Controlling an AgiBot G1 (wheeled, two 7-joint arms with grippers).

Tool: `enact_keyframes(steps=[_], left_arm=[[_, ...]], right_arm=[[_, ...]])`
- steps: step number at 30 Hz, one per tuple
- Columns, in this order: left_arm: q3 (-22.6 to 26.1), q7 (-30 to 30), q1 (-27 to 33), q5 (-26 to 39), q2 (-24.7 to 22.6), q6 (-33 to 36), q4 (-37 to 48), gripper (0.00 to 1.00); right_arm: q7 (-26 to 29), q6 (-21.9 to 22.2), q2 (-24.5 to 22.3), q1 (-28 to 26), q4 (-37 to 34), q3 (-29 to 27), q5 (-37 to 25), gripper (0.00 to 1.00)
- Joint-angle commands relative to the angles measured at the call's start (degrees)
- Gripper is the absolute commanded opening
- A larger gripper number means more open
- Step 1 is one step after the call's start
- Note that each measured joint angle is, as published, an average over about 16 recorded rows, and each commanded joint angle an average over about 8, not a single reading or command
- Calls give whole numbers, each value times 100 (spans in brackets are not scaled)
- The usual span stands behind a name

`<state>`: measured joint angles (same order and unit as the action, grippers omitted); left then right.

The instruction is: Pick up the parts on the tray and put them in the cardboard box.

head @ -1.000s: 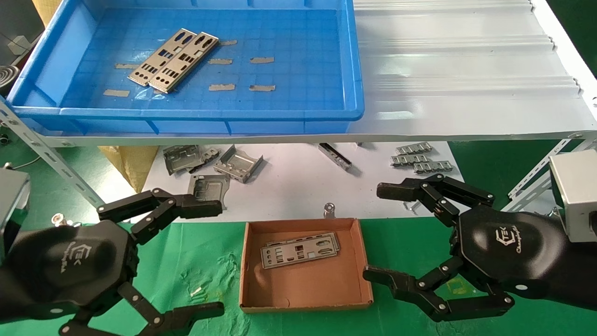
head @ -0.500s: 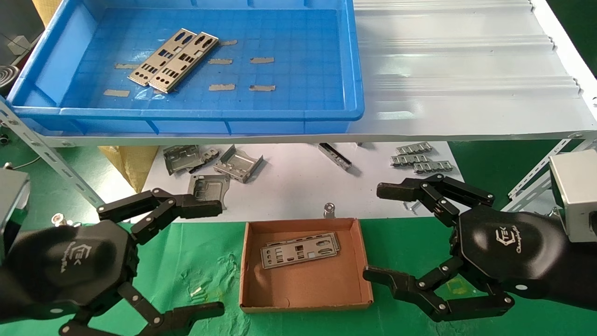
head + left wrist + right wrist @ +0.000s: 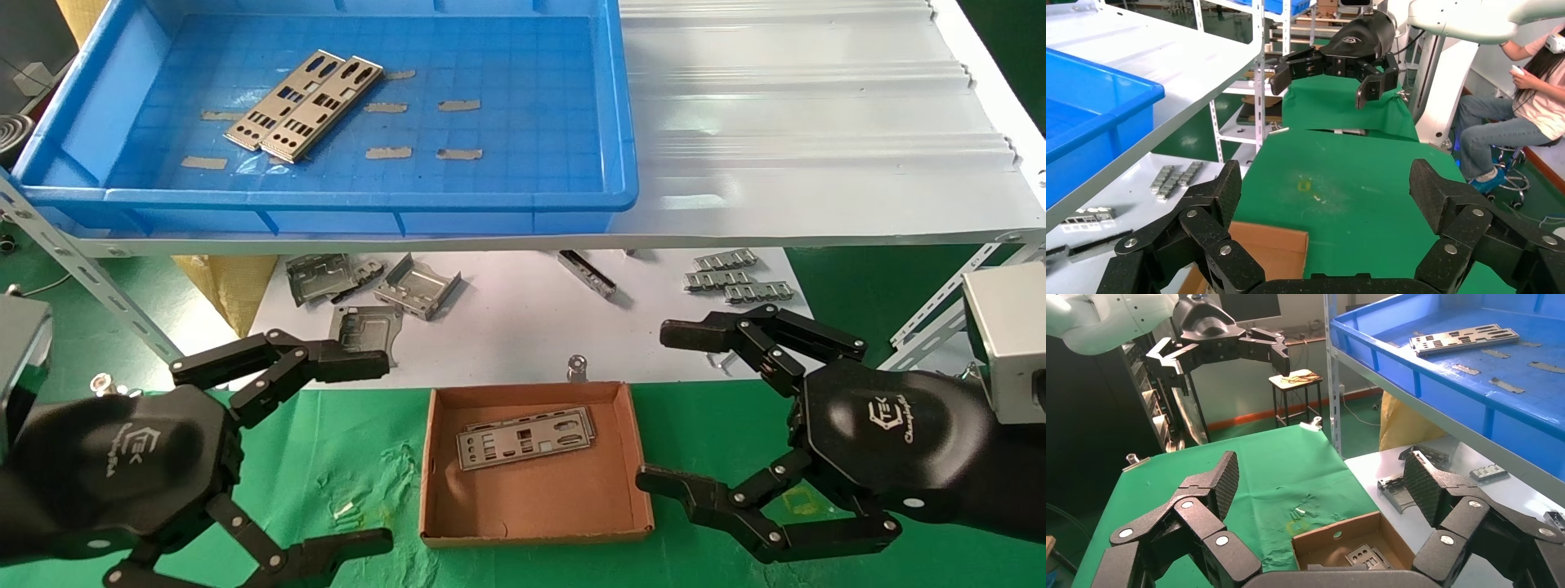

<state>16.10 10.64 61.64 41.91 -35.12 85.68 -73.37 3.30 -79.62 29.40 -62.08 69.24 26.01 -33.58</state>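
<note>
Two plates [image 3: 304, 106] in tray [image 3: 621, 122], far beyond box [image 3: 535, 535]; left pincer [image 3: 359, 453] and right pincer [image 3: 666, 408] flanking box, spread wide, empty.

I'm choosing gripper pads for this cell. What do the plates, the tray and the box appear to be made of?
The parts: thin sheet metal, probably steel, with a dull silver-grey sheen and crisp punched cutouts. The tray: glossy bright-blue moulded plastic, judging by its rounded rim and grid floor. The cardboard box: matte brown cardboard with folded low walls. The left gripper and right gripper hang open, empty.
</note>
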Motion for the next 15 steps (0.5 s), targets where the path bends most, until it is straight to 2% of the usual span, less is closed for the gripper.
enact_keyframes(steps=[1,15], left_arm=[[0,0,0,0,0,0,0,100],[0,0,0,0,0,0,0,100]], right_arm=[[0,0,0,0,0,0,0,100],[0,0,0,0,0,0,0,100]])
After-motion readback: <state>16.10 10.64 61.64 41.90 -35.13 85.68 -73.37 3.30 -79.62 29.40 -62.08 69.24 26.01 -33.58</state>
